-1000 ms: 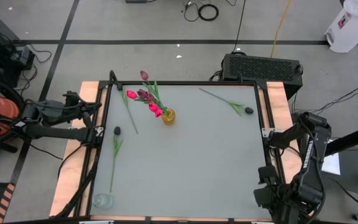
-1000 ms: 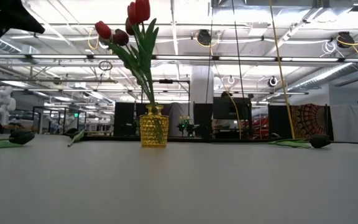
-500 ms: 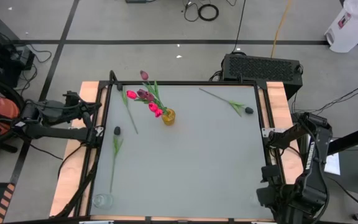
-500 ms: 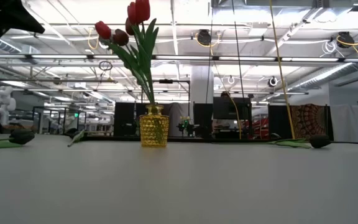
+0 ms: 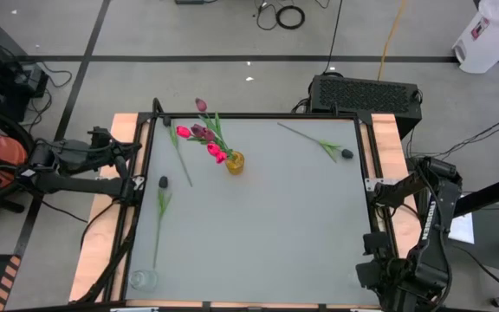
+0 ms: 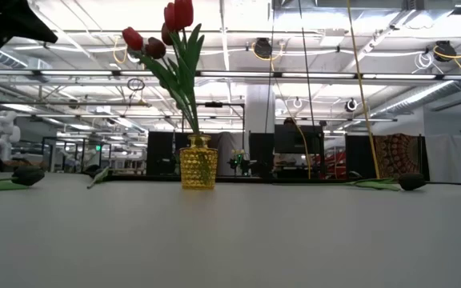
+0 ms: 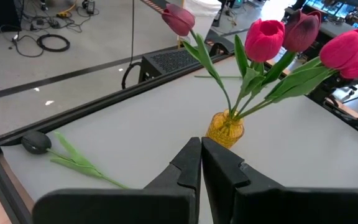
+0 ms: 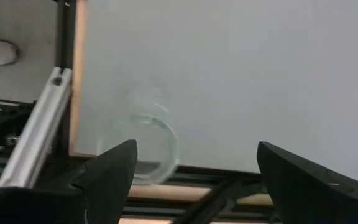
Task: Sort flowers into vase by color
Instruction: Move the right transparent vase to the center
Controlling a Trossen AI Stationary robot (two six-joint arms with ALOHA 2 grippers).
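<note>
With the left gripper (image 7: 201, 163) pinched shut and empty well away from the amber glass vase (image 7: 226, 127) of pink tulips (image 7: 263, 39), and the right gripper (image 8: 194, 168) gaping over a clear glass (image 8: 145, 146), a careless reach could topple either vessel.

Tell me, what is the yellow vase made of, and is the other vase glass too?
The yellow vase looks like tinted glass or clear plastic: its bumpy surface glints and light passes through it. The clear vase near the table's corner also seems to be glass or plastic, since the grey table shows right through it. Looks alone can't settle which.
</note>
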